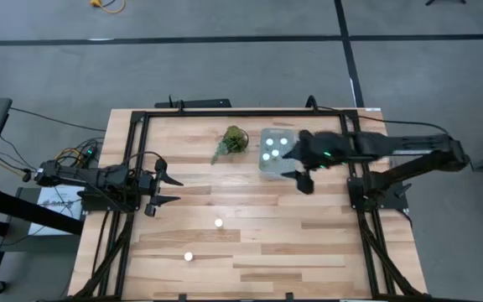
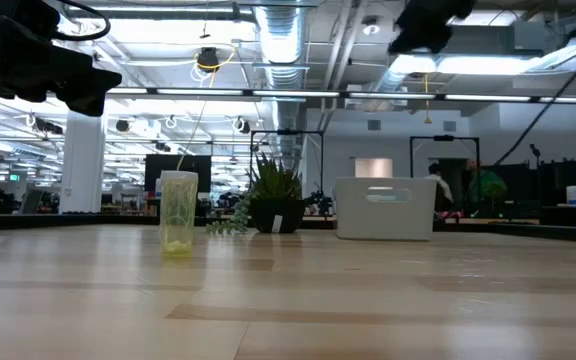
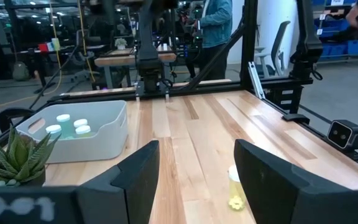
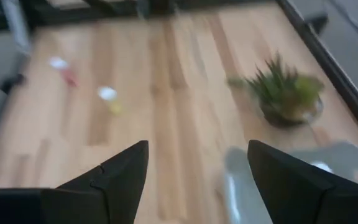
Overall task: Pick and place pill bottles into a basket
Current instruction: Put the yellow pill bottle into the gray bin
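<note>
The pale basket [image 1: 277,151] stands at the table's far right and holds several white-topped pill bottles [image 1: 268,143]. Two more bottles stand upright on the table nearer the front, one [image 1: 218,223] and another [image 1: 189,257]. My right gripper [image 1: 298,165] is open and empty, above the basket's near right side; its wrist view [image 4: 197,180] shows the basket's rim [image 4: 241,186] below it. My left gripper [image 1: 169,189] is open and empty at the table's left, and in its wrist view [image 3: 197,180] one bottle [image 3: 234,186] stands ahead of it.
A small green potted plant [image 1: 233,140] stands just left of the basket, also in the low view [image 2: 273,200]. A black frame [image 1: 225,113] runs around the table. Bare wood lies between the two arms. People show in the room beyond the table.
</note>
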